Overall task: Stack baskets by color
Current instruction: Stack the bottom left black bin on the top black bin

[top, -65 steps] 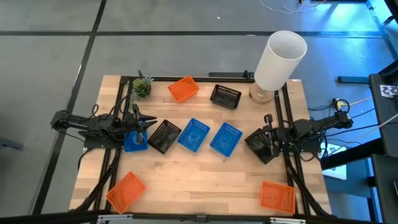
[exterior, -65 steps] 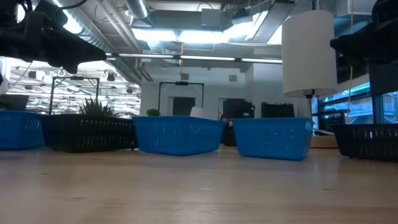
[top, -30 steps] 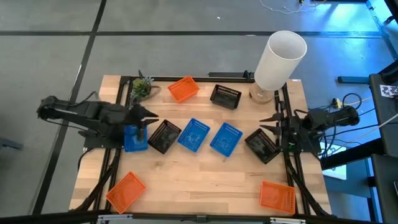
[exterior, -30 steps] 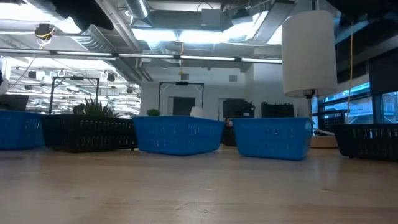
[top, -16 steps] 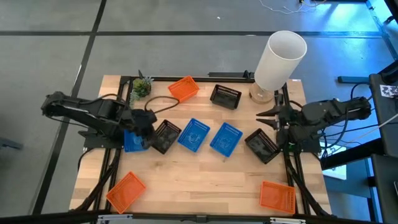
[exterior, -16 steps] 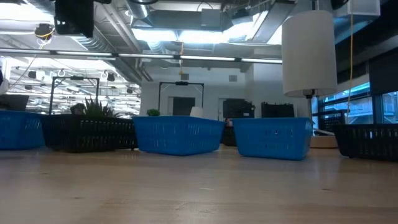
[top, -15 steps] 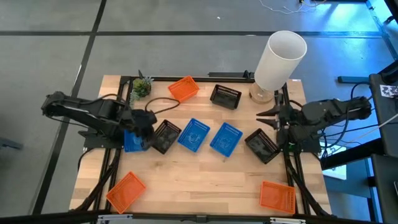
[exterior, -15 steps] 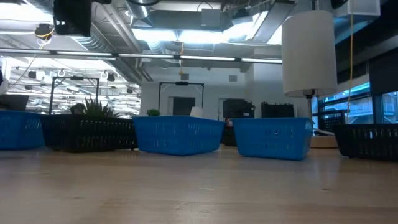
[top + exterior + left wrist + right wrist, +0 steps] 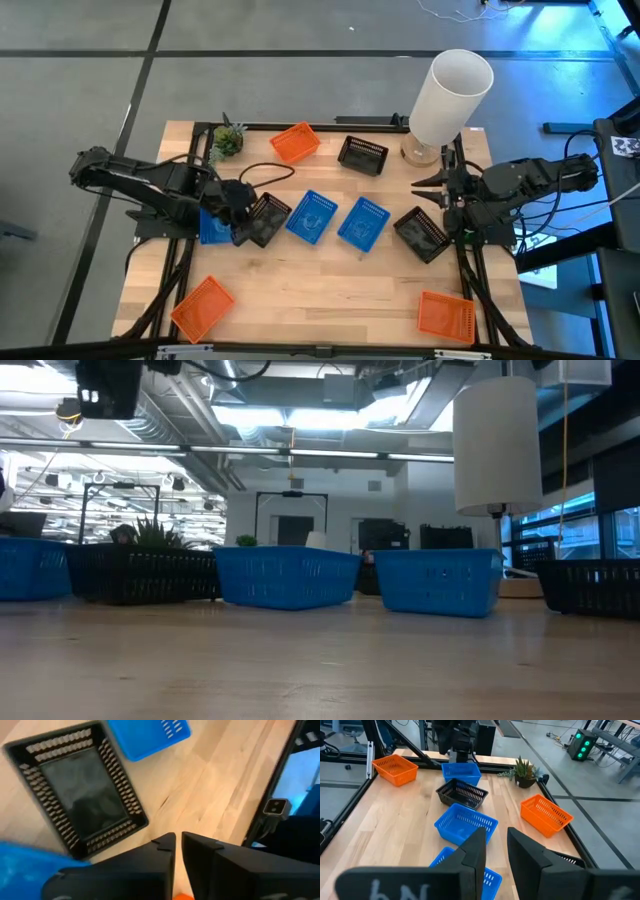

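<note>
Biggest thing here is the table (image 9: 330,290), light wood planks with visible grain, a dark metal frame running along its edges. Next is the tall white cylinder (image 9: 450,95), smooth and matte, standing at the back right corner.

Then the baskets, all shallow plastic rectangles with perforated walls. I count nine: three blue (image 9: 312,216) (image 9: 363,223) (image 9: 216,226) in a row across the middle, three black (image 9: 264,219) (image 9: 362,154) (image 9: 421,233), and three orange (image 9: 295,142) (image 9: 202,307) (image 9: 445,314), with two of the orange ones at the front corners. Nothing is stacked yet; each one sits on its own.

Smallest is a spiky green plant (image 9: 227,139) in a dark pot at the back left.

The left gripper (image 9: 177,840) hangs over the gap between the leftmost blue basket and the black one beside it, fingers almost together with just a thin slit, nothing in them. The right gripper (image 9: 495,837) hovers at the right edge above bare table behind a black basket, fingers a bit apart and empty.

No readable writing anywhere.
</note>
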{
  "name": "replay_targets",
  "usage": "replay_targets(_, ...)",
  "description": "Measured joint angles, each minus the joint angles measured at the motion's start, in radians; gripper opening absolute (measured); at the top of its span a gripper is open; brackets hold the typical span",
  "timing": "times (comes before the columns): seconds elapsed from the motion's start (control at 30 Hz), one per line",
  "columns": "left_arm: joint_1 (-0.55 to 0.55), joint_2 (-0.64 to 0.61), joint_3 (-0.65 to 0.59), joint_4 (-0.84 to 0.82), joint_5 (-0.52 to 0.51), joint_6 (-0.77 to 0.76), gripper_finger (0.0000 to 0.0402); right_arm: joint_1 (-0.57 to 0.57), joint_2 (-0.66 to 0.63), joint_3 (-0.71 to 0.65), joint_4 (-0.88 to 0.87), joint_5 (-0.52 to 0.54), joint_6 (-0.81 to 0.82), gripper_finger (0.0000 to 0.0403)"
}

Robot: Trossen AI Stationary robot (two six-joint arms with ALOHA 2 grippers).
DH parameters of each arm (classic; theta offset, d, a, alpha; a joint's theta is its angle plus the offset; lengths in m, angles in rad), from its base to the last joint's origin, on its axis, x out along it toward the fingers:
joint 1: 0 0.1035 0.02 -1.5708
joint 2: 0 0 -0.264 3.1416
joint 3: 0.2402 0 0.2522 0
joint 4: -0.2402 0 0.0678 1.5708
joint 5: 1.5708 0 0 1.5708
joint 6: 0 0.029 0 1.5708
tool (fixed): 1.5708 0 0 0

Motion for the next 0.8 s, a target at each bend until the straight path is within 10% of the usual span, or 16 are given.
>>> replay_targets(0.8,-0.001,0.293,-0.001,0.060,-0.033,-0.220,0.0099,0.000,-0.001,0.000,0.008,-0.002,0.002,0.0078)
